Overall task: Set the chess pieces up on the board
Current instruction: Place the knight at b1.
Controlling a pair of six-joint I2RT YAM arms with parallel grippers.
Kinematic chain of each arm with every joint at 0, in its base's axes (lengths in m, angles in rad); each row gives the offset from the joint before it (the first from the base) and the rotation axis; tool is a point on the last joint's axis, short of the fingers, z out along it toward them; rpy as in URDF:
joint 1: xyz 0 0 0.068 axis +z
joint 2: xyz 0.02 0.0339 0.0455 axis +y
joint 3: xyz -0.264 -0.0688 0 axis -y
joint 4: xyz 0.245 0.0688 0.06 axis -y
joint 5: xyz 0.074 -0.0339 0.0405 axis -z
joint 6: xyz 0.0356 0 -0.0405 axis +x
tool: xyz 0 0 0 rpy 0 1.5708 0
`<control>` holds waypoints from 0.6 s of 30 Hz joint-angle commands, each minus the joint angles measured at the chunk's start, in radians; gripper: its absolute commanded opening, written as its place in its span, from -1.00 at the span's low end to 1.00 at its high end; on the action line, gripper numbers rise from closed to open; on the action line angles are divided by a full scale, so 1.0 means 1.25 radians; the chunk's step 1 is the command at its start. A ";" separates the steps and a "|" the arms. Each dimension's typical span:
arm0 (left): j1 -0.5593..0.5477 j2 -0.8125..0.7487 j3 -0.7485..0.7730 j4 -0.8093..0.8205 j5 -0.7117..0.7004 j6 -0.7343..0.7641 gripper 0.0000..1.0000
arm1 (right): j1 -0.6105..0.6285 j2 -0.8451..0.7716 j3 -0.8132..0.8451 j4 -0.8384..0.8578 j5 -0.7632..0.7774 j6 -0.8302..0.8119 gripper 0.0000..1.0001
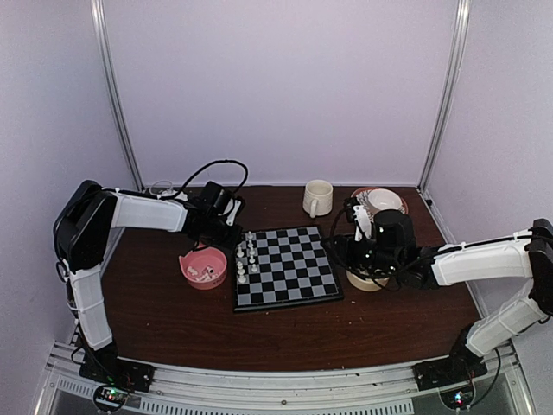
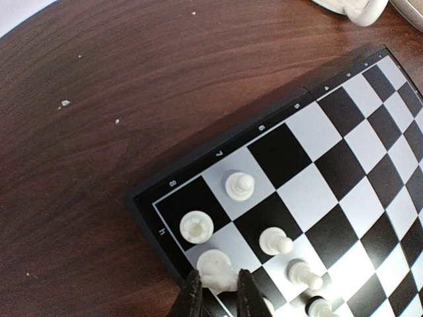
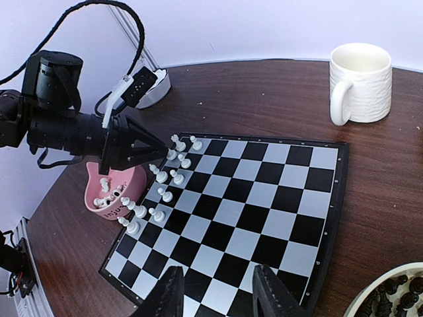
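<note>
Base near left: left arm (image 1: 147,212) rises upright, then forearm runs level to the right. Its left hand (image 2: 219,285) sits low, fingers (image 2: 192,297) nearly together, pinching a white piece (image 2: 213,265). Base near right: right arm (image 1: 479,259) elbows out at the far right, forearm level, reaching left. Its right hand (image 3: 219,277) tips downward, fingers parted.

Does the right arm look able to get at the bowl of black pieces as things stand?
Probably yes: the right gripper hangs open and empty close by the bowl of black pieces, with nothing standing between them.
</note>
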 commanded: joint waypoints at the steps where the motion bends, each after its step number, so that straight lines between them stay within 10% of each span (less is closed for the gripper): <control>1: 0.006 0.015 0.026 0.006 0.009 0.009 -0.76 | -0.005 -0.001 -0.001 0.018 -0.010 -0.004 -0.25; 18: 0.006 0.014 0.033 -0.009 0.010 0.009 -0.52 | -0.006 -0.001 0.000 0.018 -0.013 -0.004 -0.24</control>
